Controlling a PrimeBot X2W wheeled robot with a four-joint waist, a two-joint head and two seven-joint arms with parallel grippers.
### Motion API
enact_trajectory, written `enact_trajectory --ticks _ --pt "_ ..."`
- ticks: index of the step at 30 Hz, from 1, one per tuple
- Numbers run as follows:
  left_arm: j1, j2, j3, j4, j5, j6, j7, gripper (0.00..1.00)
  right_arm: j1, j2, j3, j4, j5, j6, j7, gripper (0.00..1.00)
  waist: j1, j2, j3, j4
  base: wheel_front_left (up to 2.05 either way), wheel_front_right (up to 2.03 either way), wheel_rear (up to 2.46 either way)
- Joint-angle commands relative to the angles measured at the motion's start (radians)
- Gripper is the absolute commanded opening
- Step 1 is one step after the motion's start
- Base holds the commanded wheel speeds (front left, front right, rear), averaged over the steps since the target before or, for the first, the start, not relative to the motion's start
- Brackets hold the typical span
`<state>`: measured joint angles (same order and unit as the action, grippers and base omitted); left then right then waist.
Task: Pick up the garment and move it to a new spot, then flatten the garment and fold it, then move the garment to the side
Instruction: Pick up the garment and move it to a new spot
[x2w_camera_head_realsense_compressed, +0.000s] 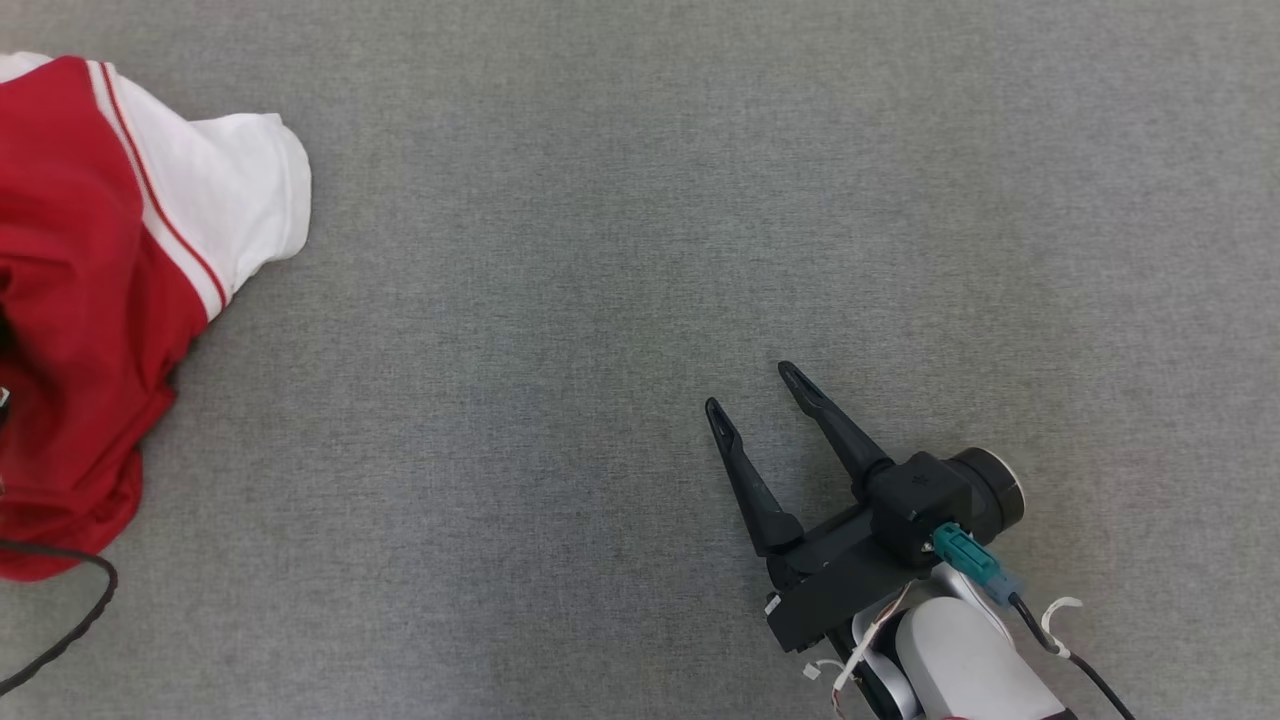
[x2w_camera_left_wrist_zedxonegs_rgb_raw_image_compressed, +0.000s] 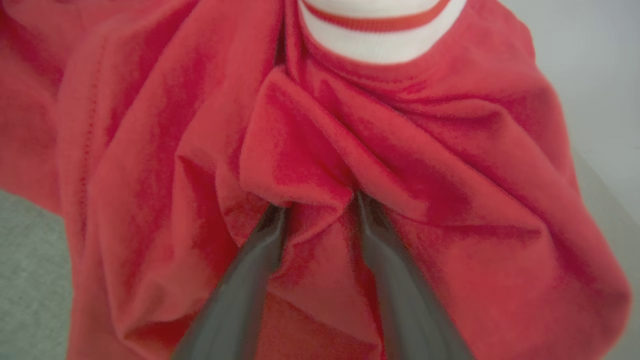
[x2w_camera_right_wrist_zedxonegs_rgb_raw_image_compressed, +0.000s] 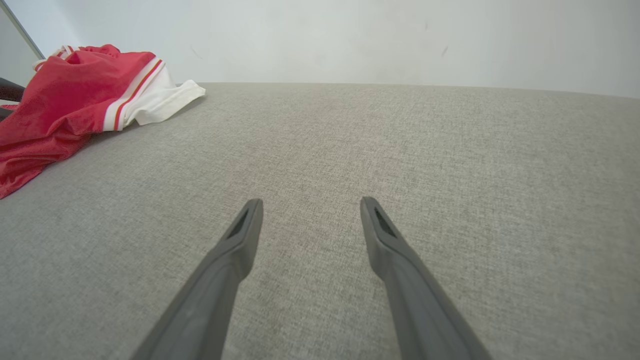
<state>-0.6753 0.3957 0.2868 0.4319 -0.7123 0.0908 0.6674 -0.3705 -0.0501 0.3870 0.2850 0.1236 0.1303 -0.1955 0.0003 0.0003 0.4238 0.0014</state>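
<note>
One garment (x2w_camera_head_realsense_compressed: 80, 250); two grippers: left gripper (x2w_camera_left_wrist_zedxonegs_rgb_raw_image_compressed: 319, 202) among folds, right gripper (x2w_camera_head_realsense_compressed: 748, 387) spread.

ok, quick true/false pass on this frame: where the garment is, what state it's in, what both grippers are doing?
1. The right gripper holds the garment. False: it is open over the bare grey surface, apart from the garment.
2. The left gripper has its fingers pushed into red cloth, with a fold bunched between them. True.
3. The garment is folded flat. False: it lies crumpled.
4. The garment is red with white parts. True.
5. In the head view the garment lies at the right edge. False: it lies at the left edge.
</note>
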Motion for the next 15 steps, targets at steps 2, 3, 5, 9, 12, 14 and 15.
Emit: enact_trajectory --ticks 2,3,5,9,12,14,15 --pt "0.019 0.009 0.002 -0.023 0.012 0.005 -0.006 0.00 -0.013 0.000 -0.001 0.010 0.008 0.001 -0.009 1.00 -0.0003 -0.0003 -0.014 -0.005 0.00 0.00 0.00" --pt "0.024 0.010 0.001 -0.031 0.014 0.004 -0.006 0.00 -0.011 0.000 -0.001 0.014 0.009 0.001 -0.010 1.00 -0.0003 -0.0003 -0.024 -0.003 0.00 0.00 0.00" --pt "0.029 0.008 -0.001 -0.049 0.010 -0.002 -0.009 0.00 -0.002 -0.001 -0.003 0.025 0.014 0.001 -0.012 1.00 -0.0003 -0.0003 -0.047 0.004 0.00 0.00 0.00" --pt "0.039 0.015 -0.002 -0.088 0.009 -0.016 -0.027 0.00 0.024 -0.001 -0.003 0.043 0.026 0.001 -0.019 1.00 -0.0003 -0.0003 -0.104 0.018 0.00 0.00 0.00" --pt "0.027 0.015 -0.008 -0.120 0.008 -0.033 -0.041 0.00 0.041 -0.001 -0.007 0.055 0.038 0.001 -0.025 1.00 -0.0003 -0.0003 -0.157 0.031 0.00 0.00 0.00" --pt "0.015 0.019 -0.019 -0.143 0.011 -0.049 -0.042 0.00 0.056 -0.001 -0.011 0.064 0.045 0.001 -0.028 1.00 -0.0003 -0.0003 -0.196 0.035 0.00 0.00 0.00" --pt "0.005 0.022 -0.025 -0.157 0.012 -0.056 -0.042 0.00 0.065 -0.001 -0.013 0.066 0.050 0.001 -0.030 1.00 -0.0003 -0.0003 -0.213 0.036 0.00 0.00 0.00"
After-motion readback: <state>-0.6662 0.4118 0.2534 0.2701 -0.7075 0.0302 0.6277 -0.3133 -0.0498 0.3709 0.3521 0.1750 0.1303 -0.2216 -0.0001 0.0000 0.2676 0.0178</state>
